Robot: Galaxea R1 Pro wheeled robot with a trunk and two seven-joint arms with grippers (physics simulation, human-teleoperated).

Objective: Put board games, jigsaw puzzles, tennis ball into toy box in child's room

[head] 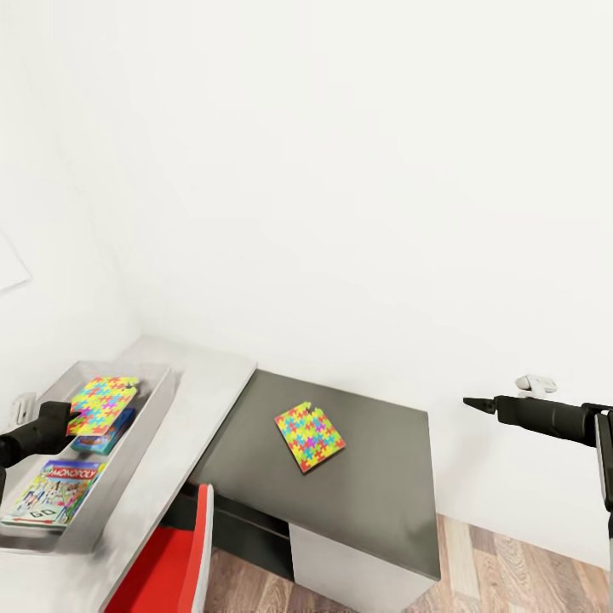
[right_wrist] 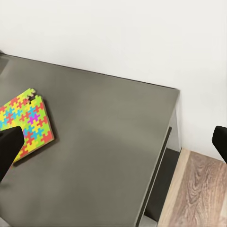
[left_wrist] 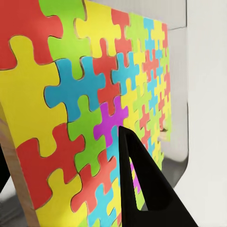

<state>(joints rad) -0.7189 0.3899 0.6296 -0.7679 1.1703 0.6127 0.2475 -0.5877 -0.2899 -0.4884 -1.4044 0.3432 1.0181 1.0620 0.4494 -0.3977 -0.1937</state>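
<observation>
- The left gripper point(head: 75, 415) hangs over the toy box point(head: 162, 393), its fingers closed on one jigsaw puzzle point(head: 102, 403), which it holds tilted above the tray's far end.
- In the left wrist view that held puzzle point(left_wrist: 85, 109) stands close to the camera, with one dark finger point(left_wrist: 142, 184) pressed against its coloured face; the grey tray wall shows behind it.
- The toy box sits on the light grey table point(head: 200, 392), along the table's left side, near the wall.
- Inside the tray, a small blue board game point(head: 106, 436) lies under the held puzzle, and a pale green-white Monopoly box point(head: 53, 494) lies flat at the tray's near end.
- The second jigsaw puzzle point(head: 310, 437) lies flat on the lower dark grey cabinet top point(head: 375, 485), toward its far left part, turned so its corners point at the cabinet's edges, well apart from the tray.
- The right wrist view shows this same puzzle point(right_wrist: 26, 125) on the dark top point(right_wrist: 109, 151), near the edge that adjoins the table.
- The right gripper point(head: 478, 404) is held out in the air past the cabinet's right edge, in front of the white wall; its fingers point(right_wrist: 8, 146) are spread wide and hold nothing.
- A red chair point(head: 170, 558) stands at the table's near edge, on the wood plank floor point(head: 511, 562).
- A small pale fitting point(head: 536, 384) shows on the wall just above the right arm.
</observation>
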